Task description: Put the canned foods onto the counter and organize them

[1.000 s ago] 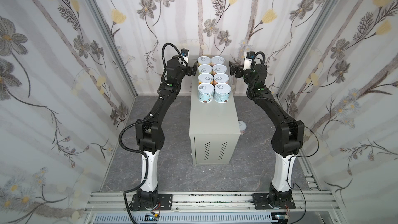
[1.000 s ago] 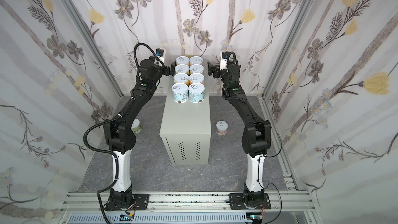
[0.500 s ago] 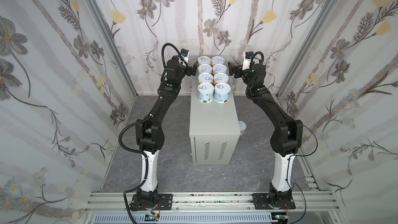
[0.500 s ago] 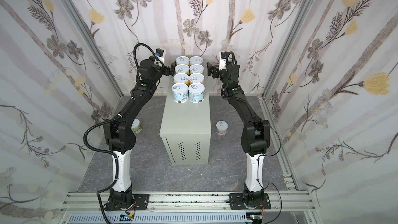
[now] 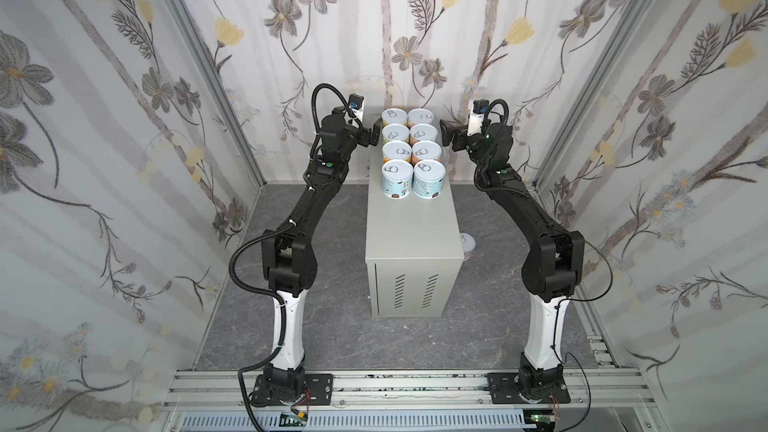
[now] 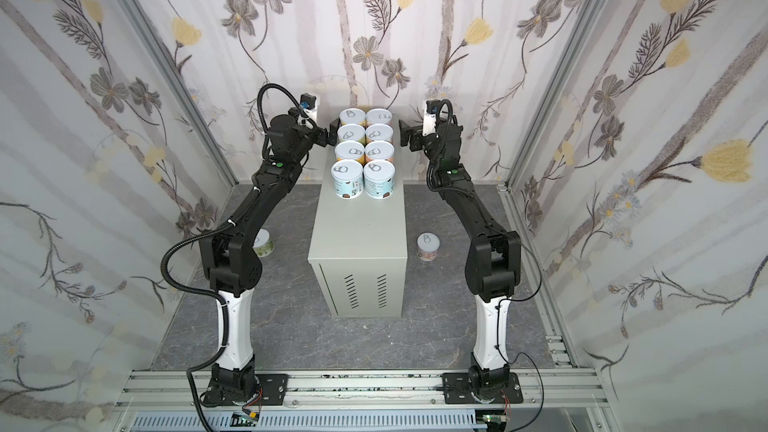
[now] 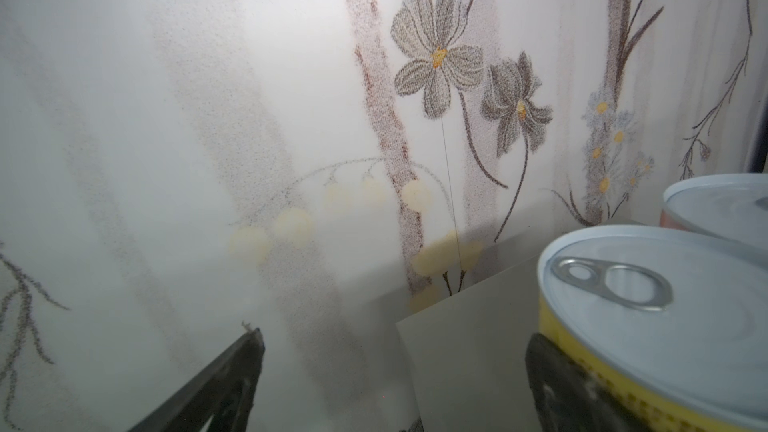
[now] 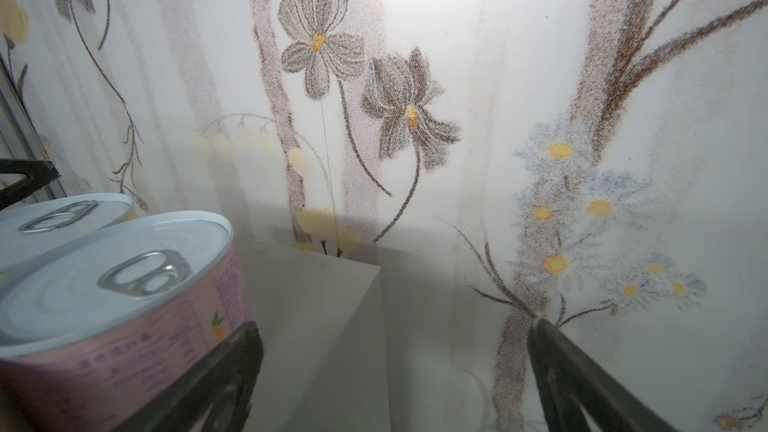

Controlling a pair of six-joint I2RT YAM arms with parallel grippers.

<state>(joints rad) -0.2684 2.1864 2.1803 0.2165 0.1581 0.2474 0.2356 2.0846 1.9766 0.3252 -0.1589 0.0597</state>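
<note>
- Left wrist view shows the left gripper spread wide and empty. One finger is just beside the yellow can at a far corner of the counter. We cannot tell whether they touch.
- Right wrist view mirrors this. The right gripper is spread wide and grasps nothing, with a finger just beside the pink can.
- In both top views we count a block of eight cans, upright in two columns, at the 12 o'clock end of the counter top. The 6 o'clock half is bare.
- Two cans are not yet placed, and both stand lids up on the floor. The right floor can is at 3 o'clock of the counter. The left floor can is at 9 o'clock, half hidden behind the left arm's elbow.
- We judge the next pick turns on this: the right floor can lies toward 6 o'clock from the right gripper, and the left floor can toward 7 o'clock from the left gripper. Both cans sit well below the grippers, and each arm is nearer the can on its own side.
</note>
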